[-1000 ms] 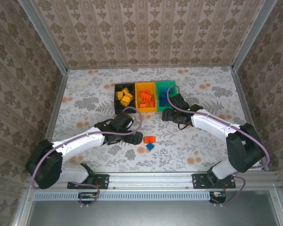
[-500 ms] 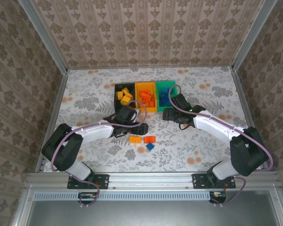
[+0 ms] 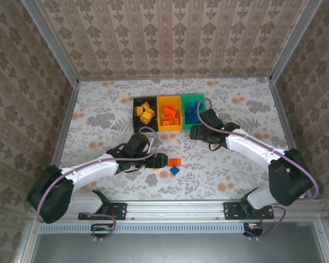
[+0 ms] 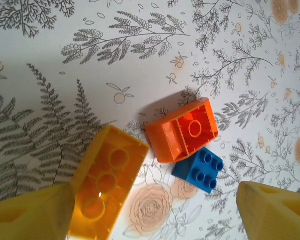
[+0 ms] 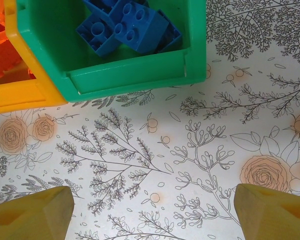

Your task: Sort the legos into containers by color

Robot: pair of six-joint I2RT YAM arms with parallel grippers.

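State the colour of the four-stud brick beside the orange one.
The small four-stud plastic brick is blue; left wrist view.

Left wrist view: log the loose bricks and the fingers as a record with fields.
yellow-orange brick: hollow side up, lying on the table
red-orange brick: hollow side up, beside the blue one, apparently touching it
blue brick: studs up, two by two
left gripper: open, fingers wide apart, nothing clamped
surface: floral tablecloth
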